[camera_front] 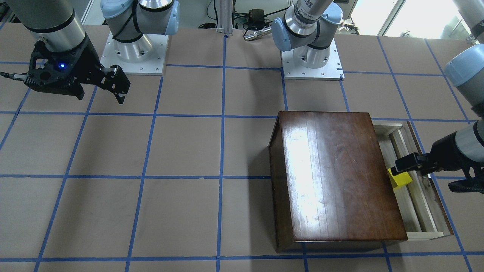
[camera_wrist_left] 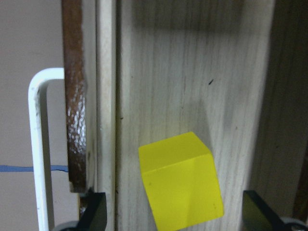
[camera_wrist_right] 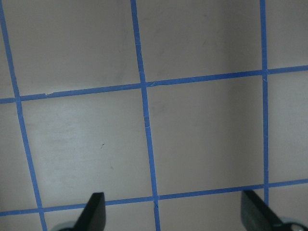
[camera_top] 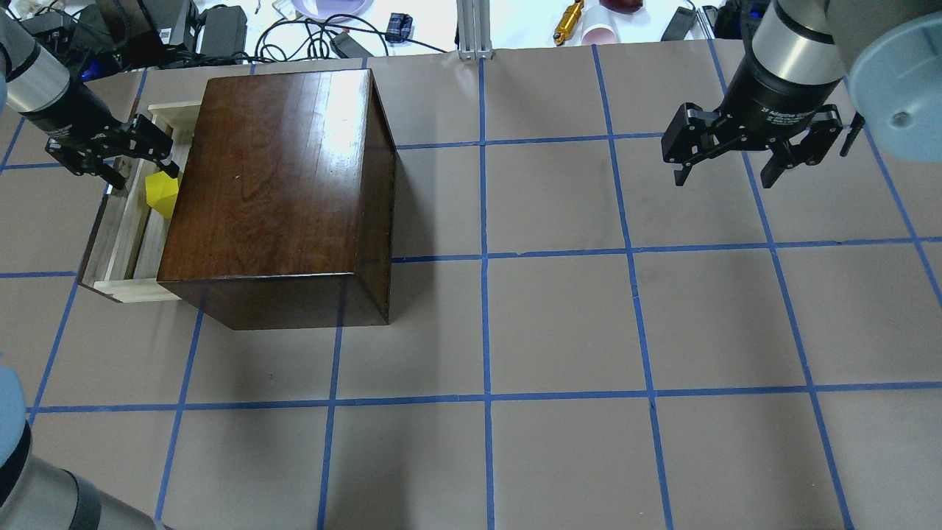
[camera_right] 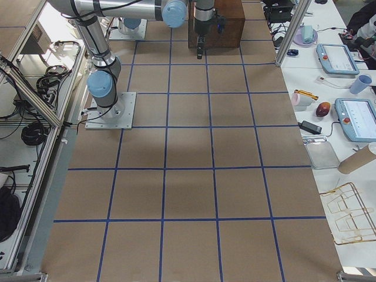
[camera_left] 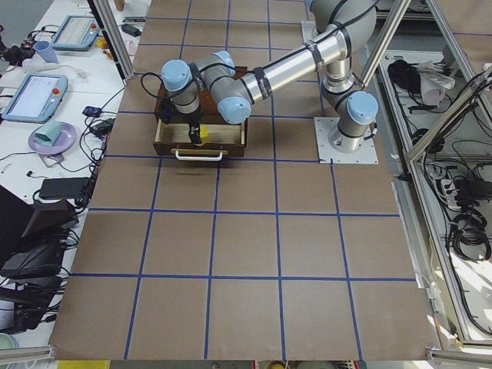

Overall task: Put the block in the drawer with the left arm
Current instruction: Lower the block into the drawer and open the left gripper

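Observation:
The yellow block [camera_wrist_left: 180, 180] is inside the open drawer [camera_wrist_left: 183, 72], turned at an angle on the pale wood floor. My left gripper [camera_top: 140, 168] hangs open just above it. Its two fingertips [camera_wrist_left: 94, 211] stand wide on either side with clear gaps to the block. The drawer [camera_top: 125, 235] is pulled out from the dark-brown cabinet [camera_top: 280, 177], and the block [camera_top: 162, 193] shows right at the cabinet's edge. From the front, the block [camera_front: 400, 179] lies under the left gripper [camera_front: 423, 176]. My right gripper [camera_top: 725, 177] hovers open and holds nothing.
A white handle [camera_wrist_left: 38, 144] is fixed on the drawer's dark front panel. The cabinet's top [camera_front: 336, 173] rises well above the drawer beside the left gripper. Blue tape lines grid the brown table [camera_front: 151, 151]. Cables and tools lie beyond the far edge [camera_top: 309, 29].

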Robot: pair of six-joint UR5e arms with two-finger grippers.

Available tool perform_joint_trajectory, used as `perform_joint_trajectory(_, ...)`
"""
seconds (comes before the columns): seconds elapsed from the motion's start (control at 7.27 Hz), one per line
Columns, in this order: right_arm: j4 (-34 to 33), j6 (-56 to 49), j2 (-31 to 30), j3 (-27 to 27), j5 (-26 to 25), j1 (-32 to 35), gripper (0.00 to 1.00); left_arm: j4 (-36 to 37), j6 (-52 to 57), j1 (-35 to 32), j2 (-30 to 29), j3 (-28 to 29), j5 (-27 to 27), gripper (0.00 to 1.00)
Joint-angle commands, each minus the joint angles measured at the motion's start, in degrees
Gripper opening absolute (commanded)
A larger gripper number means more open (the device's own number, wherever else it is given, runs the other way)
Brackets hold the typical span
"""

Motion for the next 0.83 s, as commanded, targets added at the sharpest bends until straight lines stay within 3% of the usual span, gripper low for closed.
perform_joint_trajectory(0.0, 0.00, 0.00, 0.00, 0.07, 0.00, 0.00, 1.00, -0.25, -0.15, -0.15, 1.90, 0.65, 2.03, 1.00)
perform_joint_trajectory(0.41, 0.00, 0.00, 0.00, -0.02, 0.00, 0.00, 1.00, -8.93, -1.54, -0.50, 4.10, 7.14, 5.98, 1.00)
perform_joint_trajectory(0.69, 0.00, 0.00, 0.00, -0.02, 0.00, 0.00, 1.00, -10.34, -7.85, -6.52, 5.76, 6.99, 6.79, 1.00)
